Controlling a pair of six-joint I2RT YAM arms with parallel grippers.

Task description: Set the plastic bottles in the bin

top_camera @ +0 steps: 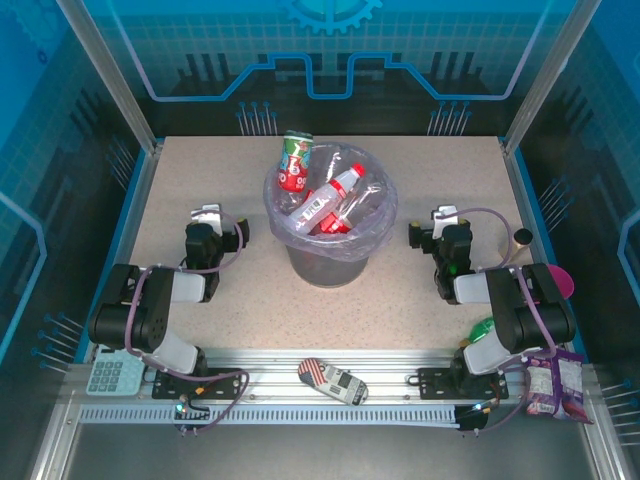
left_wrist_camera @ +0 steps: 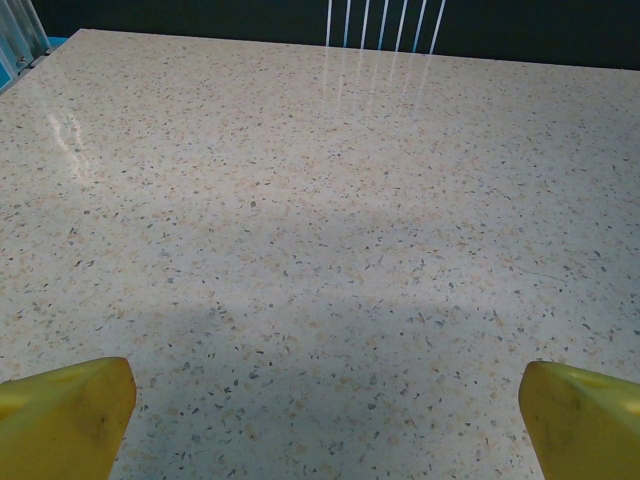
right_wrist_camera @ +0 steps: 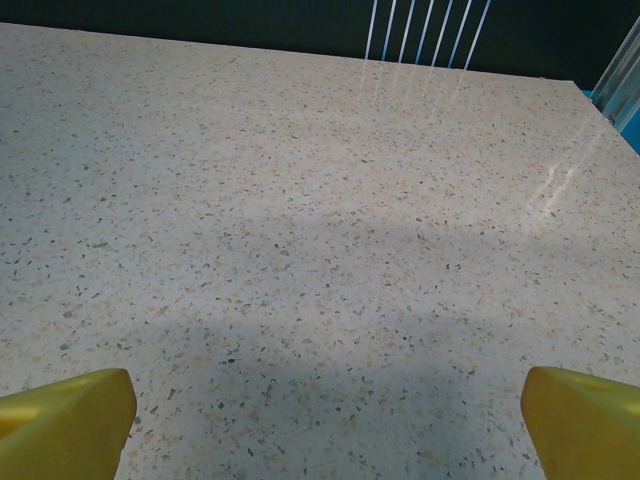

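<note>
The bin (top_camera: 327, 262), dark grey and lined with a lavender bag, stands mid-table. Several plastic bottles (top_camera: 332, 203) with red labels lie piled inside it. A drink can, with a green top (top_camera: 296, 160), pokes up over the far rim. My left gripper (top_camera: 207, 214) hovers low to the left of the bin, well apart from it. It is open (left_wrist_camera: 330, 400), its yellow fingertips (left_wrist_camera: 85, 405) wide over bare tabletop. My right gripper (top_camera: 445, 215) sits to the right of the bin, open too (right_wrist_camera: 330, 405), with nothing between its fingertips (right_wrist_camera: 575, 410).
A flattened red-and-white striped item (top_camera: 333, 381) lies on the front rail. A calculator (top_camera: 114, 375) sits at the near left. Snack packets (top_camera: 555, 385), a green object (top_camera: 482, 327), a pink object (top_camera: 563, 282) and a small bottle with a black cap (top_camera: 522, 237) cluster on the right.
</note>
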